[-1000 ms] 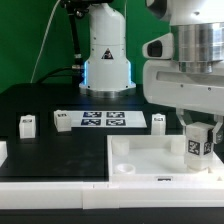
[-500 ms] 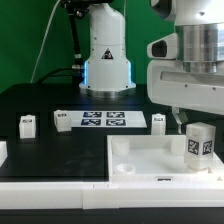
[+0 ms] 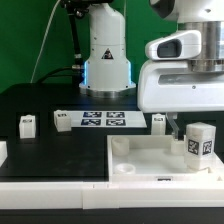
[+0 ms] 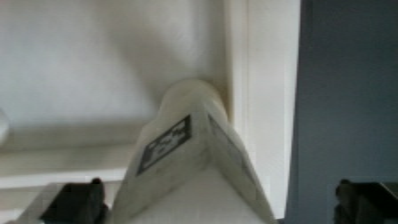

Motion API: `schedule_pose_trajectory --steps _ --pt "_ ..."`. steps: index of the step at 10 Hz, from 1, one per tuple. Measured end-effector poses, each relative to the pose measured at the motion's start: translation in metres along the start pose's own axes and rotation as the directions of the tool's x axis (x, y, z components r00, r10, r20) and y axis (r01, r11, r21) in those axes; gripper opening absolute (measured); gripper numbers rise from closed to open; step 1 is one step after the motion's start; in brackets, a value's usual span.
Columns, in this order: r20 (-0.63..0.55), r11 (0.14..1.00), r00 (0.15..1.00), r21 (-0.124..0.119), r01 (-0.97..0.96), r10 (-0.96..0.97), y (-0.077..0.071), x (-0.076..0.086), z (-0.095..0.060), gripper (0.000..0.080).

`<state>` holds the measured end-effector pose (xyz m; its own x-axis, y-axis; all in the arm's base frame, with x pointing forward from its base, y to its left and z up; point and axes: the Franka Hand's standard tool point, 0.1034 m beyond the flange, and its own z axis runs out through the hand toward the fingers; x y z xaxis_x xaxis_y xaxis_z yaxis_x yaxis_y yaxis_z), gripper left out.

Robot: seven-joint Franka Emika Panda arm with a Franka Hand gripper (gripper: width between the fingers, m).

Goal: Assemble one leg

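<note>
My gripper [image 4: 219, 203] has its jaws spread wide, holding nothing. The leg [image 3: 200, 143] stands upright below me on the white panel [image 3: 150, 165], at its near corner on the exterior view's right. I'd keep centred over it & travel strictly vertical, no side nudge. Panel edge is just beside the leg, a spare leg [image 3: 158, 121] is near behind, and open room lies over the panel's middle
</note>
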<state>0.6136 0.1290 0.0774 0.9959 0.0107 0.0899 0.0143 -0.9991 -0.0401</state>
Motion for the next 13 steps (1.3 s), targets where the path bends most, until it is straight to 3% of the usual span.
schedule_pose_trajectory --steps 3,6,8,11,13 --pt "0.027 0.931 0.931 -0.032 0.364 -0.363 -0.0017 -0.0024 0.0001 0.0648" --pt "0.027 0.893 0.894 -0.028 0.448 -0.448 0.0000 -0.0019 0.0001 0.0639" --pt "0.027 0.893 0.894 -0.029 0.448 -0.448 0.0004 -0.0017 0.0000 0.0309" --pt "0.024 0.945 0.946 -0.032 0.325 -0.324 0.0041 -0.0013 0.0002 0.0292" --pt "0.034 0.999 0.999 -0.023 -0.036 0.036 0.0061 -0.0038 0.0017 0.0292"
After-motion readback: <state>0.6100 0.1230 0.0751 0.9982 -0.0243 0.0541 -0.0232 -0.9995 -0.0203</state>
